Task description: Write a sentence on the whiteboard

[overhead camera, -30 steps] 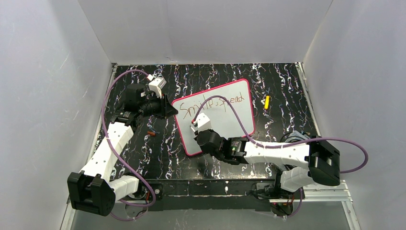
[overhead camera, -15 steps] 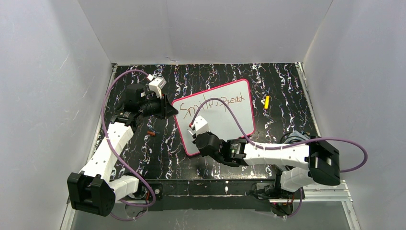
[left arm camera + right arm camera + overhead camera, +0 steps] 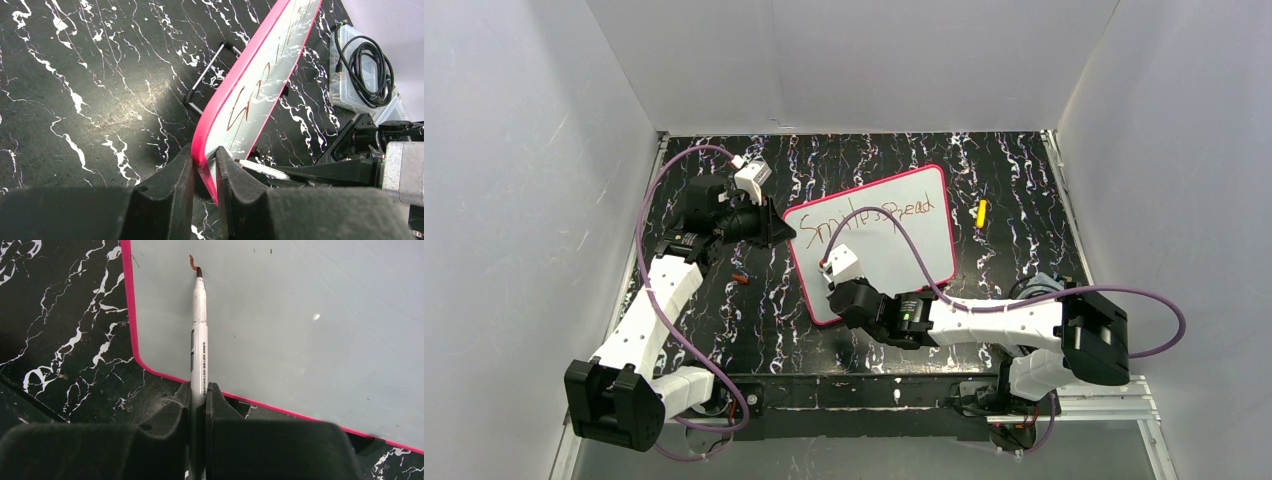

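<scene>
The right claw [image 3: 198, 392], clamped on a white pen [image 3: 199, 325], has slid down and left from beneath the first line. Its tip now touches the whiteboard [image 3: 884, 270] near the left edge, where a short curl of ink [image 3: 192, 260] has appeared. The sentence [image 3: 874, 210] reads "Smiles spread" so far (the top row looks finished), so I judge this curl opens the second row. The left claw [image 3: 205, 167] stays pinched on the pink frame at the board's far left corner, steadying it mid-surface [image 3: 754, 300] between the arms.
</scene>
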Tool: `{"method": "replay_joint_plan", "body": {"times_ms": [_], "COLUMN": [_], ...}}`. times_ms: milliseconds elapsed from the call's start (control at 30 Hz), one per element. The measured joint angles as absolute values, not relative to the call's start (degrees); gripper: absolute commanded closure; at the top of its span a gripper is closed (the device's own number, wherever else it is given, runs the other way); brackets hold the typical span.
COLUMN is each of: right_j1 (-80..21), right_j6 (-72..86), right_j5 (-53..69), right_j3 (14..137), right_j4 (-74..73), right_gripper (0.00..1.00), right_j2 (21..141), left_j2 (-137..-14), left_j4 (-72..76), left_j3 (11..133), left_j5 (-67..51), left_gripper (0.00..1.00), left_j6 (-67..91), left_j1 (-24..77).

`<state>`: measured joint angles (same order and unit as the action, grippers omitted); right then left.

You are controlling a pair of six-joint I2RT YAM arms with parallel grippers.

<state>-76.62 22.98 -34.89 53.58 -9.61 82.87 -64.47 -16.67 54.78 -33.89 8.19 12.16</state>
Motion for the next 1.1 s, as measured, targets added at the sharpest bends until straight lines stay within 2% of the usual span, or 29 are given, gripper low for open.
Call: {"method": "replay_joint_plan", "body": {"times_ms": [567, 1100], "right_j1": [-75.9, -77.0], "right_j6": [22.5, 27.4], "right_j5": [-36.1, -31.0], "right_j3": [54.0, 51.8], "right_j4": [-10.5, -13.8], "right_gripper": [0.99, 0.99], "right_j2": [82.1, 82.1], "left_j2": [-64.5, -64.5], "left_j4": [-16.5, -16.5], "left_j3": [54.8, 54.8], "left_j5": [-33.9, -33.9], "left_gripper": [1.00, 1.00], "left_j6": [8.4, 8.4], "left_j1": [12.2, 12.2]}}
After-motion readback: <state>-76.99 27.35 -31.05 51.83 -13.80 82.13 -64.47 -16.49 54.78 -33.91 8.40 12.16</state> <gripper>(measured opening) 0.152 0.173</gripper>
